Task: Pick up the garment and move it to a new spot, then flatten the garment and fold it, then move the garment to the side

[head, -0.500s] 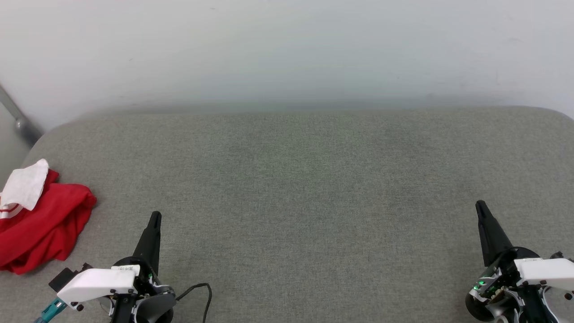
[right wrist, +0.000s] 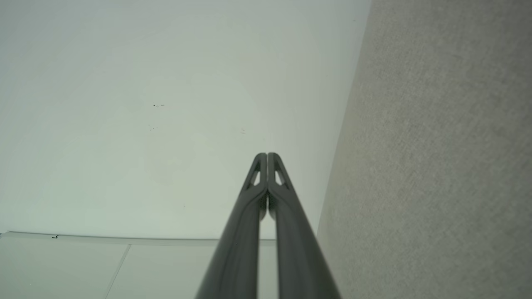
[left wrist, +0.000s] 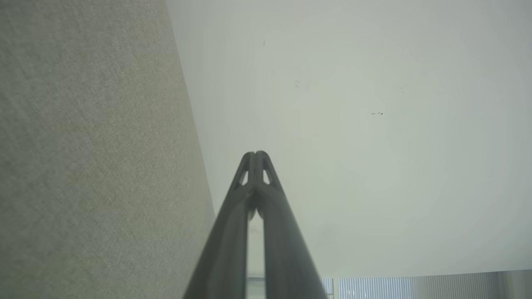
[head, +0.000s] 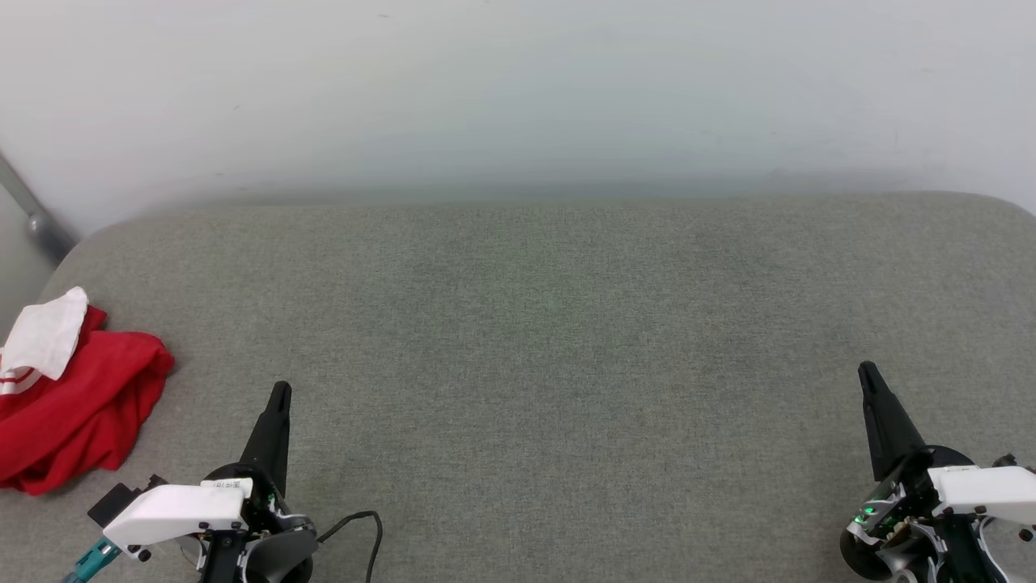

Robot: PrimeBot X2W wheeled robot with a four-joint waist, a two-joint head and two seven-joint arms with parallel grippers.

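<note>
The garment point(head: 77, 405) lies crumpled in a heap at the left edge of the grey padded surface point(head: 550, 340), red with a white sleeve on top of it. My left gripper point(head: 280, 390) stands shut at the lower left, to the right of the heap and apart from it, holding nothing. In the left wrist view its fingertips point(left wrist: 256, 155) meet against the pale wall. My right gripper point(head: 866, 369) is shut at the lower right, far from the garment, and its own wrist view shows the tips point(right wrist: 267, 156) pressed together.
A pale wall point(head: 518, 89) rises behind the surface. A grey metal bar point(head: 32, 212) slants at the far left behind the surface's rounded corner. A black cable point(head: 356, 522) loops beside my left wrist.
</note>
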